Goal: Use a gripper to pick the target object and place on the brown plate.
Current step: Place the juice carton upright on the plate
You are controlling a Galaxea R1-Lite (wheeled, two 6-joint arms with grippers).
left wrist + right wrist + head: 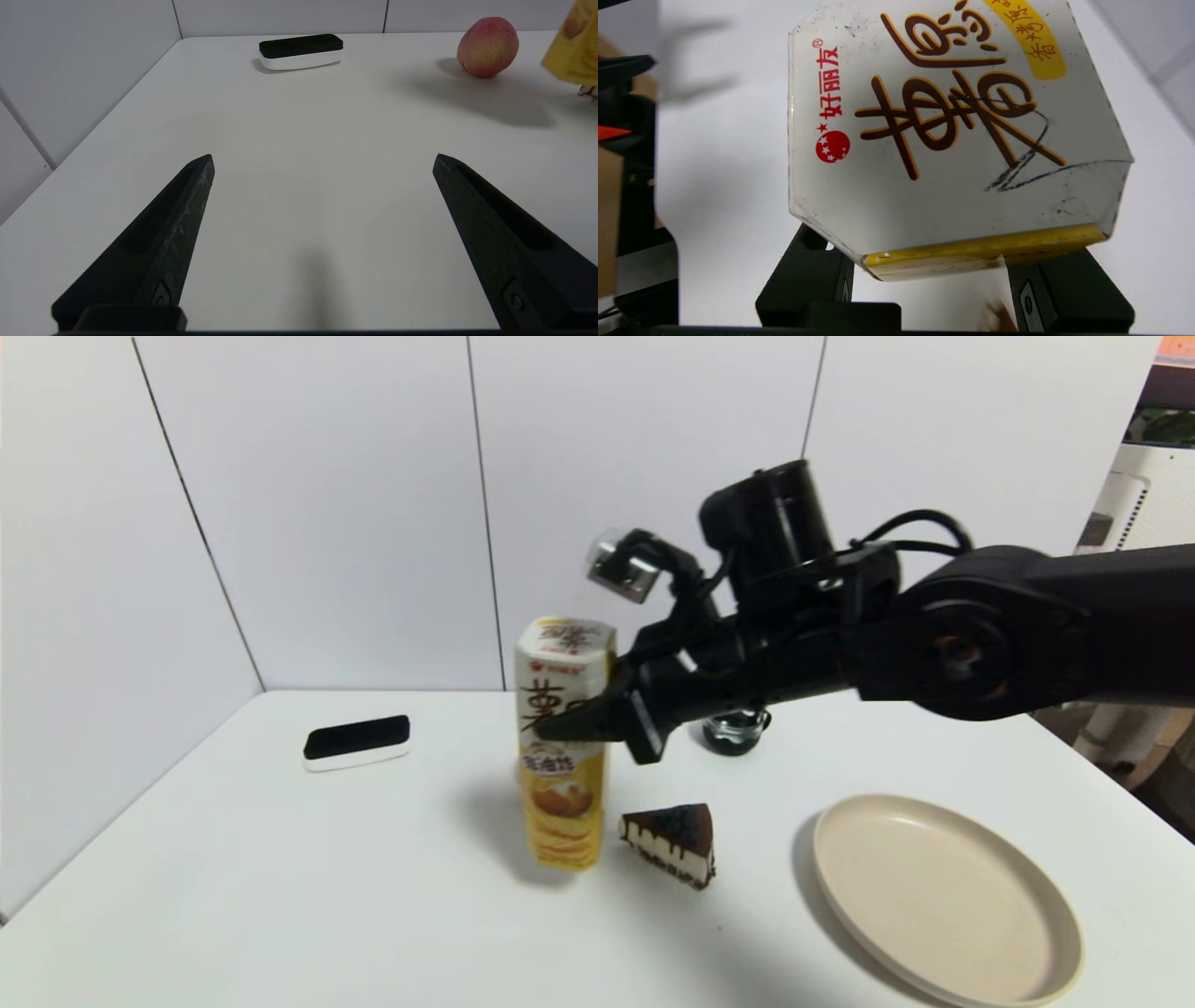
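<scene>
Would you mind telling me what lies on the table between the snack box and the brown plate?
In the head view, a chocolate cake slice sits between the snack box, held by the right gripper, and the brown plate; bare table separates cake and plate.

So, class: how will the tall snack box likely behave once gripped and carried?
The snack box is tall and narrow, so it probably tips easily. It looks like thin cardboard, likely light and crushable. The right claw holds it mid-height, which should limit swinging.

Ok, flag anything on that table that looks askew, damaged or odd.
The snack box is held in the right gripper with its yellow base just off the table. Its hexagonal top carries black pen scribbles and scuffs. The cake slice sits bare on the table, not on the empty brown plate.
</scene>
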